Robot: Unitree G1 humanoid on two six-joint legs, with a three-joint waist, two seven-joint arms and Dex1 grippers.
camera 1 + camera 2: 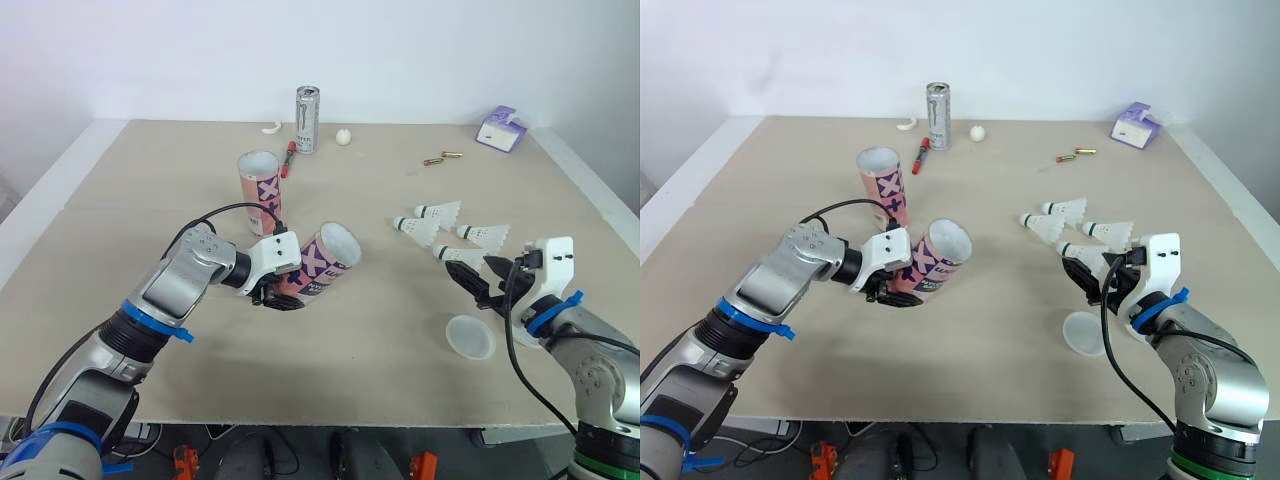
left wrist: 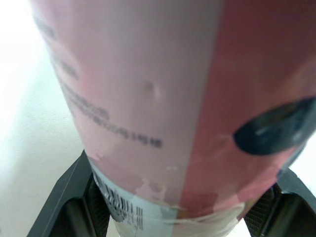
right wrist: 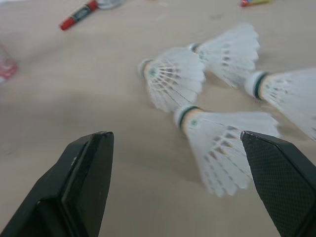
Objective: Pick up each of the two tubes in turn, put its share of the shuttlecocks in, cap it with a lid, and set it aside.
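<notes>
My left gripper [image 1: 281, 291] is shut on the lower end of a pink tube [image 1: 322, 260], which is tilted with its open mouth facing up and to the right. In the left wrist view the tube [image 2: 173, 108] sits between both fingers [image 2: 64, 207]. A second pink tube [image 1: 259, 178] stands upright behind it. Several white shuttlecocks [image 1: 440, 212] lie on the table at the right. My right gripper [image 1: 479, 284] is open just in front of the nearest shuttlecock [image 3: 222, 143], holding nothing. A clear round lid [image 1: 469, 336] lies flat below that gripper.
At the back of the table [image 1: 380, 380] stand a silver can [image 1: 307, 119], a red marker [image 1: 288, 160], a small white ball [image 1: 343, 137] and a white scrap [image 1: 271, 127]. Two batteries [image 1: 440, 158] and a purple tissue box [image 1: 500, 128] lie at the back right.
</notes>
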